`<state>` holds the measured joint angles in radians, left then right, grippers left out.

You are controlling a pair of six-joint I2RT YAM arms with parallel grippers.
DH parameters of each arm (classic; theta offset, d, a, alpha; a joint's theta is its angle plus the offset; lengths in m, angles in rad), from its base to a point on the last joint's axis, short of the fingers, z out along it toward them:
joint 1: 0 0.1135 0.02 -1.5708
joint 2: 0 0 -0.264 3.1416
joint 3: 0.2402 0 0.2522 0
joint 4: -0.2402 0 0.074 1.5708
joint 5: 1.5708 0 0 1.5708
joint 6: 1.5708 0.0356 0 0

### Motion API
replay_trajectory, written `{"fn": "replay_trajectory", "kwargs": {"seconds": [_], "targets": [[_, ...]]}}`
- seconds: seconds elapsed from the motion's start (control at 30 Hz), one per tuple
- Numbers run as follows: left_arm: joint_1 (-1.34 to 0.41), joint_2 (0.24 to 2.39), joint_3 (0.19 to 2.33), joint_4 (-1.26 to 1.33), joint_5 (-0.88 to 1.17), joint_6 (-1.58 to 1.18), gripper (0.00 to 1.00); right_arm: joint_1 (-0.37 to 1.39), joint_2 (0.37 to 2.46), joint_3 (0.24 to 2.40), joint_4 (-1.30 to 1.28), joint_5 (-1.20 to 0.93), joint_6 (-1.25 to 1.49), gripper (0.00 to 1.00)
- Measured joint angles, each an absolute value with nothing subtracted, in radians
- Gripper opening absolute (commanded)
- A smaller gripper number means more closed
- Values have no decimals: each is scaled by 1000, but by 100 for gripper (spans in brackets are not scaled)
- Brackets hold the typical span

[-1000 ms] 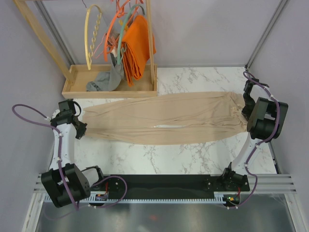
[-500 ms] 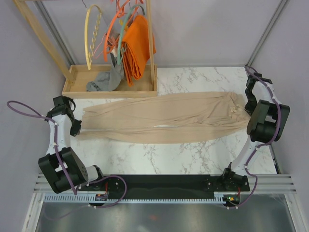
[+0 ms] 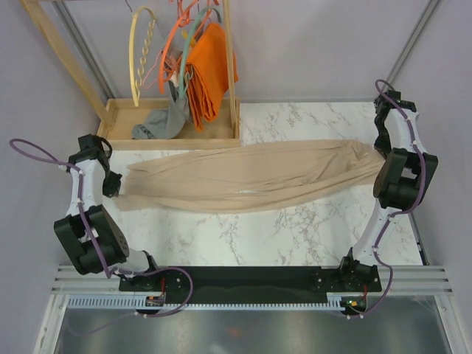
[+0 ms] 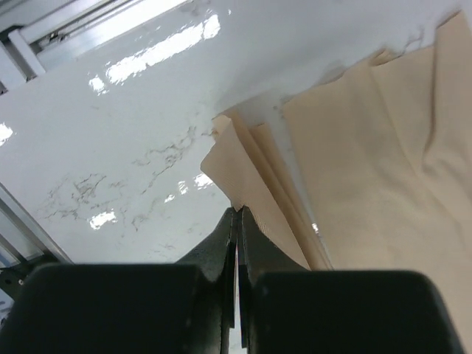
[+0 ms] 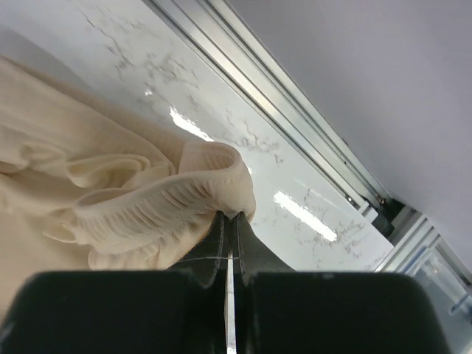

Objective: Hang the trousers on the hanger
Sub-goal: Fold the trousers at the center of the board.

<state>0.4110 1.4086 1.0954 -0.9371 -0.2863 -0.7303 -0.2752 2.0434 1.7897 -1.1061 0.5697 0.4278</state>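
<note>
Near the table's left edge, the left gripper (image 4: pixel 237 215) is pinched together on the hem end of the trousers (image 3: pixel 251 177), with the folded cuff layers caught between its tips. By the right edge, a little farther back, the right gripper (image 5: pixel 230 221) is likewise clamped, on the gathered waistband. Between them the trousers stretch across the middle of the marble table (image 3: pixel 295 236), bowing slightly toward the near edge.

Since a second ago both grippers have drawn away from the near edge, the right one more, toward the far right corner. The fabric now runs narrower and tauter.

The left arm's elbow sits low near the near left corner, its forearm reaching back along the left edge. The right arm stands folded along the right edge.

At the far left corner the hanger (image 3: pixel 142 55) hangs on the wooden rack (image 3: pixel 177 141), well apart from the trousers, beside an orange cloth (image 3: pixel 209 70).
</note>
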Motion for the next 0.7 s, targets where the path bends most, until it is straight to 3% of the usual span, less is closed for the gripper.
{"fn": "replay_trajectory", "kwargs": {"seconds": [0.27, 0.7], "targets": [[411, 1595, 1315, -936, -241, -661, 2, -274, 2186, 2049, -1135, 508, 384, 0], [408, 1831, 1513, -937, -152, -574, 2, -274, 2291, 2190, -1129, 344, 336, 0]]}}
